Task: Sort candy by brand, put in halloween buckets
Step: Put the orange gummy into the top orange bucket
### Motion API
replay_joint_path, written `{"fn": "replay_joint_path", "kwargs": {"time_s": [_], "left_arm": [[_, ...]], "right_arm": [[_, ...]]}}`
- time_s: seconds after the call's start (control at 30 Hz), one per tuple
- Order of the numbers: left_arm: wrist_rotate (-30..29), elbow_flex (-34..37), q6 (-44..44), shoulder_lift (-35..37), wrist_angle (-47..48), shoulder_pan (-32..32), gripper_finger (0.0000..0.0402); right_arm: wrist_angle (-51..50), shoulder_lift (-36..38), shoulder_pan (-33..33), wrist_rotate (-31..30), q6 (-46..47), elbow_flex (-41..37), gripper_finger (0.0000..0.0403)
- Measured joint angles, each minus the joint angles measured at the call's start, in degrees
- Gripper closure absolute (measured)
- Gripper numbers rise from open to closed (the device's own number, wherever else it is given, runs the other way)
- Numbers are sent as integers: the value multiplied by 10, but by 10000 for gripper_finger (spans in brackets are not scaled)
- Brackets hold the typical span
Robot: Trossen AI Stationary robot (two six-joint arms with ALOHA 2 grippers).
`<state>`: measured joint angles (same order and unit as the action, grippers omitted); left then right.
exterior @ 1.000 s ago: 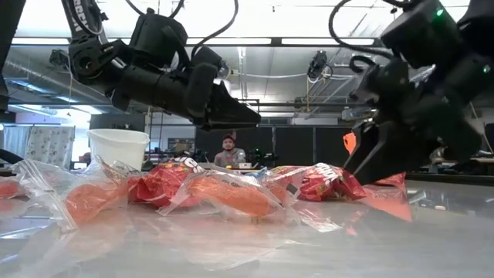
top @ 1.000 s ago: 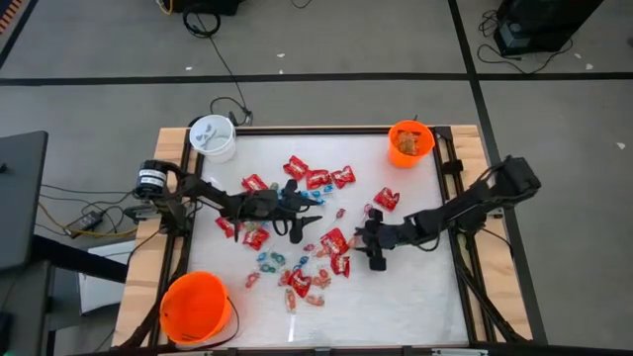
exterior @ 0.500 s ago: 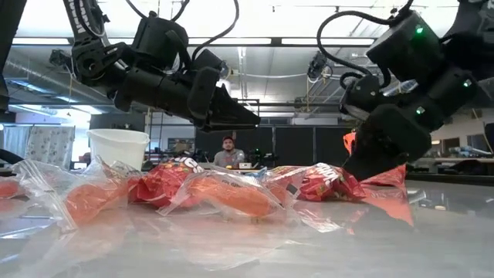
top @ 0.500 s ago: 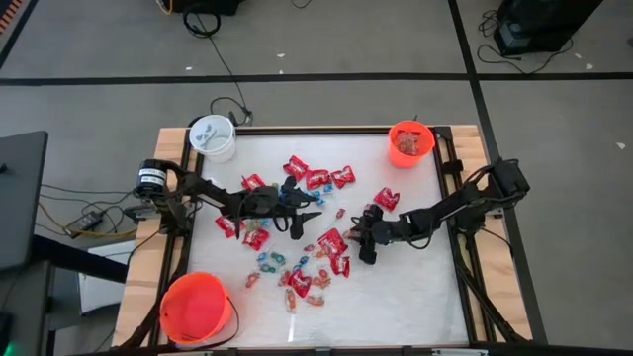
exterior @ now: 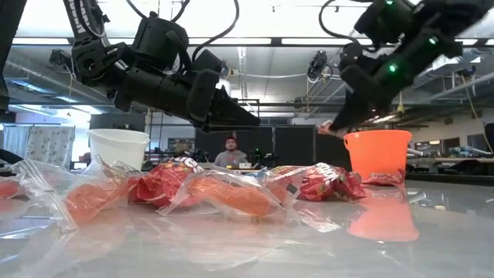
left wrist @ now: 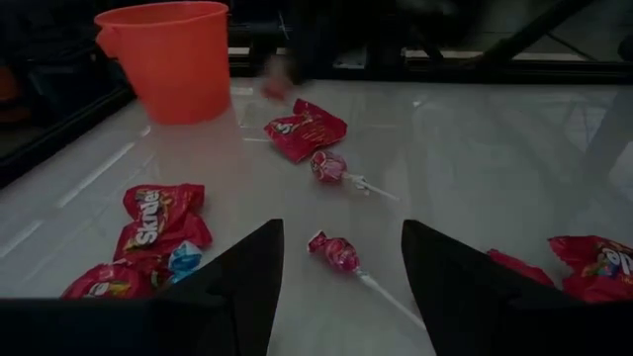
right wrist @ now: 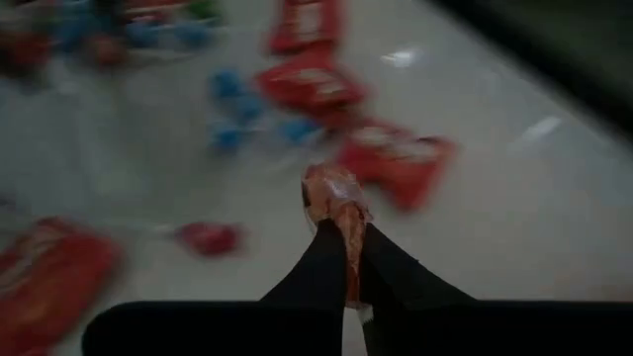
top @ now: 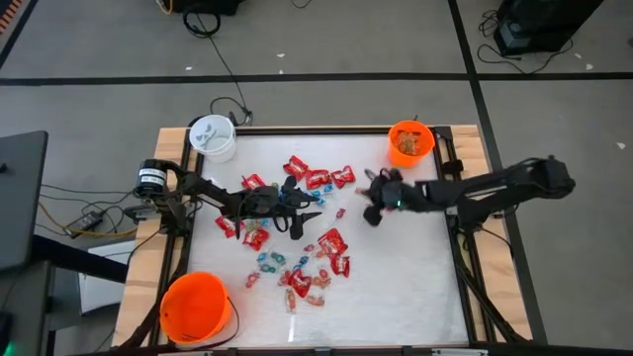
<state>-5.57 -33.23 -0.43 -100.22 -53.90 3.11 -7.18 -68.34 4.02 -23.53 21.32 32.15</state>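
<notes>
Two grippers are in play, and we place things off the small orange bucket (top: 410, 142) at the table's far right corner. Nearest the camera side sits the larger orange bucket (top: 196, 306), far from it diagonally. Mid-table, the candy pile (top: 297, 242) lies well apart from it. The left gripper (top: 309, 210) hovers over that pile, fingers spread wide, nothing between them. The right gripper (top: 370, 201) hangs above the table just short of the small orange bucket, fingers pinched shut on a clear-wrapped orange piece (right wrist: 334, 198). We judge it light, crinkly and slippery, best held by the wrapper's twisted end. Open tabletop lies around that bucket, though the table edge sits close behind it. The white bucket (top: 213, 137) is at the far left corner.
</notes>
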Motion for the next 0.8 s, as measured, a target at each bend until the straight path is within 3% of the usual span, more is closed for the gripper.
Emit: {"fn": "replay_joint_path", "kwargs": {"time_s": [0.17,0.3,0.53,0.8], "left_arm": [[0,0,0,0,-5,0,189],[0,0,2,0,-5,0,189],[0,0,3,0,-4,0,189],[0,0,18,0,3,0,189]], "right_arm": [[-156,35,80,-69,-51,77,385],[-204,48,146,-94,-87,134,385],[-323,31,300,-35,-82,206,385],[-334,-37,455,94,-98,208,386]]}}
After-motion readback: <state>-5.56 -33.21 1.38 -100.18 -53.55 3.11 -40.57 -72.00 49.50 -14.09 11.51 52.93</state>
